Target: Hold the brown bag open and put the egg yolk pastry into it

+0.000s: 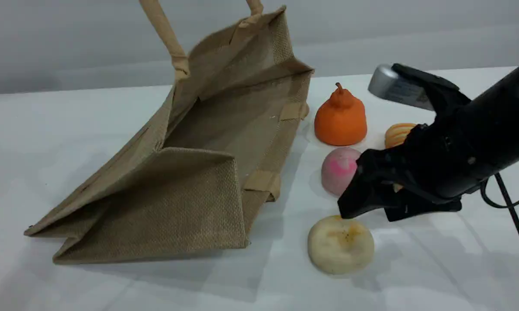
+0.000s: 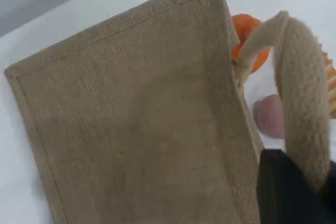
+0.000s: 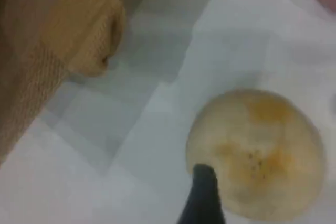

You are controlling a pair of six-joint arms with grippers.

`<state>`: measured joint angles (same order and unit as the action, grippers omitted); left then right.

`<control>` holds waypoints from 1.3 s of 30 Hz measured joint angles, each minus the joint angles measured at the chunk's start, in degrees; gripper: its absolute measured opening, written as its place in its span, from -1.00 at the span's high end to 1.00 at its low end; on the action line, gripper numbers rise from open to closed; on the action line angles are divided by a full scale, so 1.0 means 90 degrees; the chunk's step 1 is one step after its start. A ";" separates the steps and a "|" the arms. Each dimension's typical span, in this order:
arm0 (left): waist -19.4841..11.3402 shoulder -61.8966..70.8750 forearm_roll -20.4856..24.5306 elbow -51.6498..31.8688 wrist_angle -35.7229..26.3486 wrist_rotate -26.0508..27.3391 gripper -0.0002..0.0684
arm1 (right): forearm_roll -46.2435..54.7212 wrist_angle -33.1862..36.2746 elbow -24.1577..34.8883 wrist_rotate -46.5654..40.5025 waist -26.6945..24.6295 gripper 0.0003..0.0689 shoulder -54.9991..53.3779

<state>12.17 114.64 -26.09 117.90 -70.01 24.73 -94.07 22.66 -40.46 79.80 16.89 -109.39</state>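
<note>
The brown bag [image 1: 190,172] lies on its side on the white table, its mouth gaping toward the back right. One rope handle [image 1: 166,36] is pulled upward past the top edge of the scene view. In the left wrist view my left gripper [image 2: 302,182] is shut on that handle [image 2: 304,87] above the bag's side [image 2: 131,119]. The egg yolk pastry [image 1: 340,244] rests flat on the table, right of the bag's base. Just above its far edge hovers my right gripper [image 1: 363,207], open and holding nothing. One fingertip [image 3: 202,198] overlaps the pastry's [image 3: 262,150] far rim.
Behind the pastry sit a pink dome bun [image 1: 338,169], an orange pear-shaped bun [image 1: 340,119] and a striped orange bread [image 1: 397,133], partly hidden by the right arm. A black cable [image 1: 512,211] hangs at the right. The bag's lower handle tab [image 3: 89,30] lies close to the pastry.
</note>
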 joint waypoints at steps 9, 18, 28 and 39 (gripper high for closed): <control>0.0000 0.0000 -0.0002 0.0000 0.0000 -0.0029 0.76 | -0.0667 -0.0265 0.0000 0.0907 0.0168 -0.48 -0.0347; 0.0000 0.0000 -0.0007 0.0000 0.0007 -0.0042 0.76 | -0.0644 0.0151 -0.0252 0.1134 0.0168 -0.48 -0.0633; 0.0000 0.0000 -0.0181 0.0000 0.0007 -0.0042 0.76 | -0.0659 0.0227 -0.0330 0.1134 0.0168 -0.48 -0.1056; 0.0000 0.0000 -0.0176 0.0000 0.0007 -0.0067 0.76 | -0.0659 0.0365 -0.0330 0.1128 0.0168 0.76 -0.1056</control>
<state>12.17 114.64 -27.67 117.90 -69.94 24.13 -100.00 25.94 -43.43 89.95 18.40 -118.90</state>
